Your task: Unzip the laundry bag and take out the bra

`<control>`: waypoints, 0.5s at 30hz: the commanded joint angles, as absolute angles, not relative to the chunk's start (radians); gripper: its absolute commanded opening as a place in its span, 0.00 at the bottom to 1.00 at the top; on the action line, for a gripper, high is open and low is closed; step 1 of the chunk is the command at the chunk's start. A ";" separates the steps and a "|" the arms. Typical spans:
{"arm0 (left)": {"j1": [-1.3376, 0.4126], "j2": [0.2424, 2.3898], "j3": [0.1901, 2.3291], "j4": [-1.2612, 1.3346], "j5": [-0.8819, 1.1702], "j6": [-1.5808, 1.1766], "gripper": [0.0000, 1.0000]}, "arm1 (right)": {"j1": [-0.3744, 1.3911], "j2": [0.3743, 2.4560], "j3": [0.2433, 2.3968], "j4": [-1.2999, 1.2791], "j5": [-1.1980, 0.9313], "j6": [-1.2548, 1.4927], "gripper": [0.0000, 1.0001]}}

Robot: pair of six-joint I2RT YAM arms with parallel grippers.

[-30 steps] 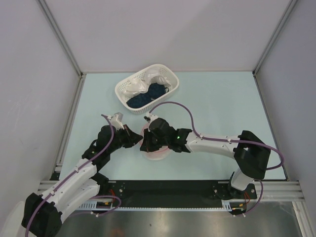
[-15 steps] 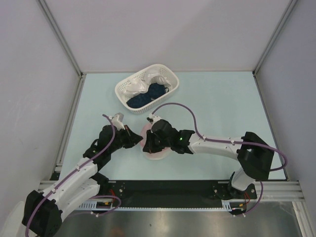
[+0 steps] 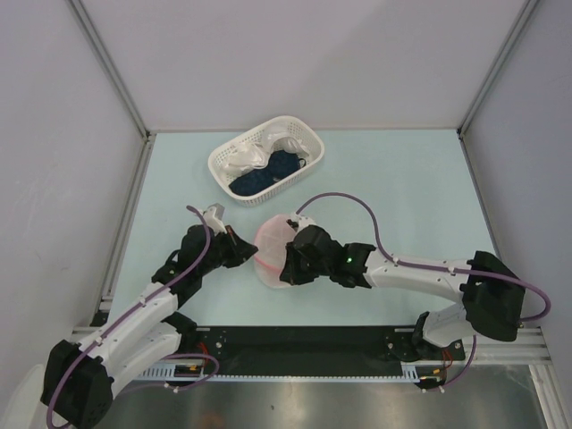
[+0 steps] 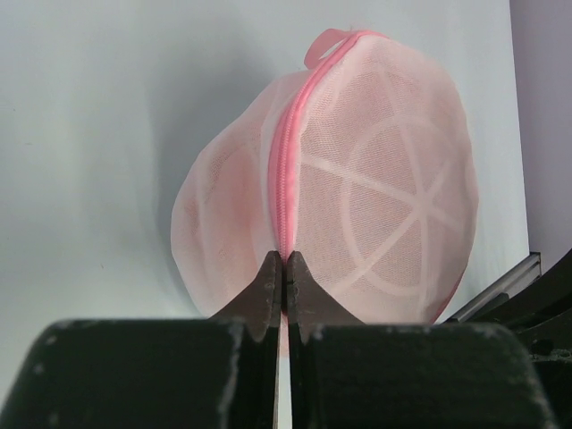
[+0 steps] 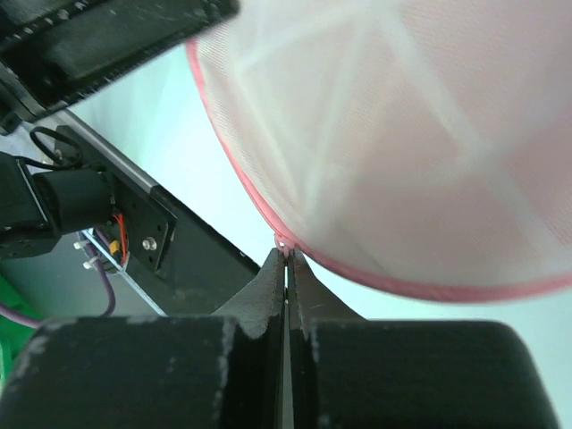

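Note:
The laundry bag [image 3: 271, 246], a round domed pouch of white mesh with pink zip edging, stands on edge between my two grippers. In the left wrist view the bag [image 4: 357, 197] shows its pink zip seam running down to my left gripper [image 4: 284, 261], which is shut on the seam. My left gripper [image 3: 243, 251] holds the bag's left side. My right gripper [image 5: 287, 257] is shut on the small zip pull at the bag's pink edge [image 5: 384, 279]. It sits at the bag's right side [image 3: 288, 264]. The bra is hidden; only a pink tint shows through the mesh.
A white lattice basket [image 3: 304, 143] with white and dark blue cloths stands at the back, beyond the bag. The black base rail [image 3: 295, 344] runs along the near edge. Grey walls close in the left, right and back.
My right arm has pulled back to the right along the bag's edge. More of the bag now shows from under the arm. My left gripper has kept its hold.

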State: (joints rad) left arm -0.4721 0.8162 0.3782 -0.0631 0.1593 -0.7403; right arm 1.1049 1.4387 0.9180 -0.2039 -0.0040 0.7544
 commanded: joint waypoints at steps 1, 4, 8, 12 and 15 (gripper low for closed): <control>-0.471 0.818 0.422 -0.041 0.129 -0.715 0.00 | 1.100 1.367 0.885 -0.264 0.066 0.772 0.00; -0.469 0.821 0.425 -0.038 0.129 -0.715 0.00 | 1.089 1.347 0.871 -0.273 0.074 0.772 0.00; -0.471 0.824 0.425 -0.043 0.120 -0.709 0.00 | 1.083 1.345 0.874 -0.287 0.090 0.765 0.00; -0.471 0.828 0.433 -0.043 0.121 -0.698 0.00 | 1.085 1.351 0.881 -0.279 0.086 0.764 0.00; -0.469 0.844 0.446 -0.040 0.117 -0.684 0.00 | 1.088 1.361 0.885 -0.261 0.071 0.767 0.00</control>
State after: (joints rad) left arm -0.4721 0.8291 0.3893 -0.0635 0.1558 -0.7269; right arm 1.0870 1.3739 0.8768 -0.2630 0.0490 0.7601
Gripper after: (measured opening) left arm 0.011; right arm 0.010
